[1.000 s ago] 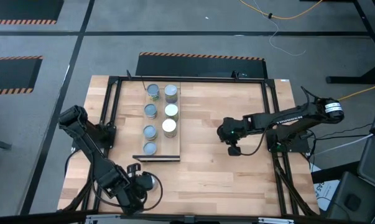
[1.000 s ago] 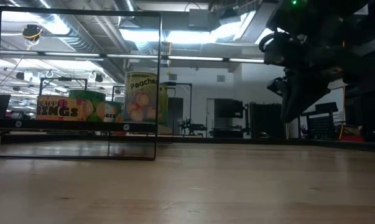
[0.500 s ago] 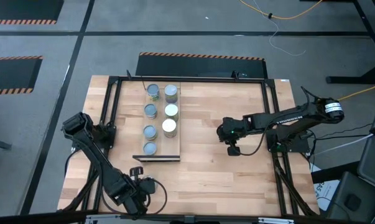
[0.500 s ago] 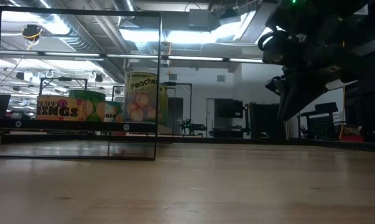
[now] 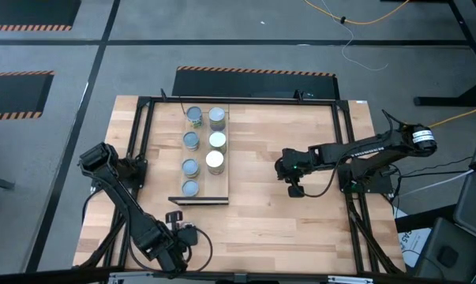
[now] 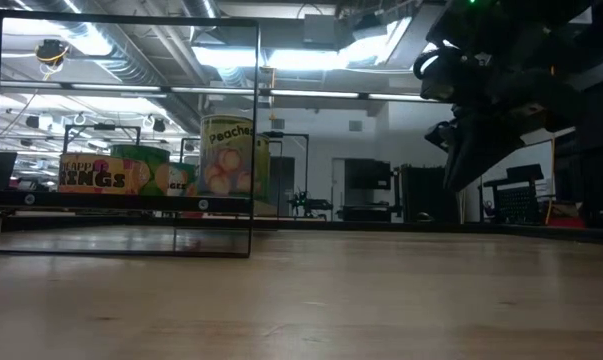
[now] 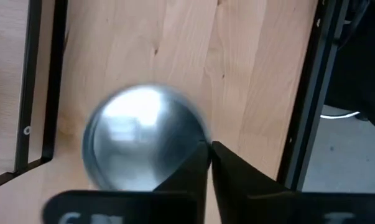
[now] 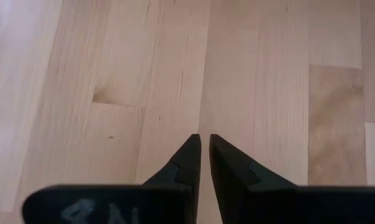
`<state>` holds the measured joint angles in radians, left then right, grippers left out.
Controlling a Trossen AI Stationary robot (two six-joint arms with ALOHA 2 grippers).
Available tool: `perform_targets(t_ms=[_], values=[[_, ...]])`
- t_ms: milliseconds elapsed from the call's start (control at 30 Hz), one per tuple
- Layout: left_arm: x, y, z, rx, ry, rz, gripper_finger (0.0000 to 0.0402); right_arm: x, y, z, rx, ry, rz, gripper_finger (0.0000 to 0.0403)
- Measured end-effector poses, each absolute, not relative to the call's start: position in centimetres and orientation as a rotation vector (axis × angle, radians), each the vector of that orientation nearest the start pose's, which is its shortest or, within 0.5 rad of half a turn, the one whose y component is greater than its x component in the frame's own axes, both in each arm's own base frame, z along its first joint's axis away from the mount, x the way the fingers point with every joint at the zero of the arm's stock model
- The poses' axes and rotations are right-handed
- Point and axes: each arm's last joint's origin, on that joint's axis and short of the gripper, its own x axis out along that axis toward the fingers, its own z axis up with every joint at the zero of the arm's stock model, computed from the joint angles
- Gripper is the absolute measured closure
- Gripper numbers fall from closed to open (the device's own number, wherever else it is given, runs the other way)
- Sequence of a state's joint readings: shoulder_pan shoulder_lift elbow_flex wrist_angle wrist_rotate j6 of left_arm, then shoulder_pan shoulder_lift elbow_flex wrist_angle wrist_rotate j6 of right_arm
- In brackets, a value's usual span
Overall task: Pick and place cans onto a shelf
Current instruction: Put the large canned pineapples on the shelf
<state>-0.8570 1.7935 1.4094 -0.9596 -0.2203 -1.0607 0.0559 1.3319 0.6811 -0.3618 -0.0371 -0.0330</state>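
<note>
A loose can with a silver top (image 7: 143,140) stands on the wooden table near its near-left corner (image 5: 189,233). My left gripper (image 7: 210,149) points down over it, fingers shut, their tips at the right edge of the can's top. Several cans (image 5: 192,140) stand in two rows on the shelf (image 5: 226,162), a light plank with a dark near end. In the low view these cans (image 6: 231,155) show labels. My right gripper (image 8: 204,140) hangs shut over bare table right of the shelf (image 5: 294,189). My left gripper comes from above, pointing steeply down, with its shut fingertips (image 7: 196,155) at the rim of the can's top (image 7: 193,134). The can stands upright on the table beside them. I cannot tell whether the fingertips touch the rim.
A black metal frame (image 5: 143,134) runs round the tabletop, and its bars (image 7: 44,81) pass close to the loose can. In the low view a frame post (image 6: 254,140) stands before the shelf. Bare wood (image 5: 285,134) lies between the shelf and the right arm.
My left gripper has sunk toward the loose can at the table's near-left corner and now covers part of it in the high view. The can stands where it was. The right arm has kept still.
</note>
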Motion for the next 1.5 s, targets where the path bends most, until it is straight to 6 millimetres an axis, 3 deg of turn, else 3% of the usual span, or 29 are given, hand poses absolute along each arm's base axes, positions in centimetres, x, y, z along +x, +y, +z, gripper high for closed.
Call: perform_targets(t_ms=[600,867,1067,1500], values=[[24.7,-26.6,23.8,-0.354,1.227,0.022,0.0401,24.0,1.4,17.7,-0.037,1.011,0.101,0.0363],[26.4,-26.9,27.6,-0.365,1.098,-0.058,0.0401,24.0,1.4,17.7,-0.037,1.008,0.101,0.0363],[28.2,-26.0,30.7,-0.317,0.97,-0.086,0.0401,24.0,1.4,17.7,-0.037,1.008,0.101,0.0363],[32.7,-20.9,34.7,-0.204,0.803,-0.07,0.0401,24.0,1.4,17.8,-0.038,1.005,0.101,0.0363]])
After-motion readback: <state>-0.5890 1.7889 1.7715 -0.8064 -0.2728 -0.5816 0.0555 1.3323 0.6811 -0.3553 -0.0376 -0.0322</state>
